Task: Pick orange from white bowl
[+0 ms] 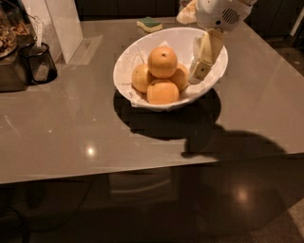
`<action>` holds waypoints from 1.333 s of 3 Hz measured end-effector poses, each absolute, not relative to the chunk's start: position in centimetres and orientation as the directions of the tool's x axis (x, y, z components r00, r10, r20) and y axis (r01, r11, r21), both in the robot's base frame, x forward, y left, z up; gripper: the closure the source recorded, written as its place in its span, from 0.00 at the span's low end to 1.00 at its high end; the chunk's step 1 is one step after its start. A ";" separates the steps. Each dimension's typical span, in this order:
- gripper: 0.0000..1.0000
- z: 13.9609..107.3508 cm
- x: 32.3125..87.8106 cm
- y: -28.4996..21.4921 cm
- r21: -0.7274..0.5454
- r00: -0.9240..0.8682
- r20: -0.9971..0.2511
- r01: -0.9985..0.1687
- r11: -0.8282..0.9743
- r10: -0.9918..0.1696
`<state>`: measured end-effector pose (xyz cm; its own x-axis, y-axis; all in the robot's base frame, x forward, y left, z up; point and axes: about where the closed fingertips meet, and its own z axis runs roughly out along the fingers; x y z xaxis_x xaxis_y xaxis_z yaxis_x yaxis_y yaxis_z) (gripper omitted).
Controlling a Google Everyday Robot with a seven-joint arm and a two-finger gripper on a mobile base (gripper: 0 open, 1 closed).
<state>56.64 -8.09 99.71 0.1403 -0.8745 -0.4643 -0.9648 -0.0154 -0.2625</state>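
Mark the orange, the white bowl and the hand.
orange (162, 61): camera view, middle of the top fruit's skin.
white bowl (183, 40): camera view, bare inner wall at the back.
hand (196, 76): camera view, its lower tip, over the bowl's right side.

The gripper (199, 71), hanging just inside the right-hand rim of the white bowl (180, 38), is a long, flat, cream-coloured piece with a darker patch near its tip, fixed beneath a rounded, glossy white wrist housing (216, 14) bearing a small dark-holed vent grille (231, 16).
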 end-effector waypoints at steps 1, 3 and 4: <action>0.00 98.7 58.3 -6.6 -0.253 0.166 -0.477 -0.966 -0.045 -0.863; 0.00 95.9 60.6 -3.4 -0.201 0.199 -0.498 -0.973 -0.110 -0.844; 0.00 95.3 61.4 -3.5 -0.196 0.178 -0.514 -0.977 -0.087 -0.839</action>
<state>61.36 -3.54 95.30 0.1779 -0.8392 -0.5139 -0.9767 -0.0871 -0.1959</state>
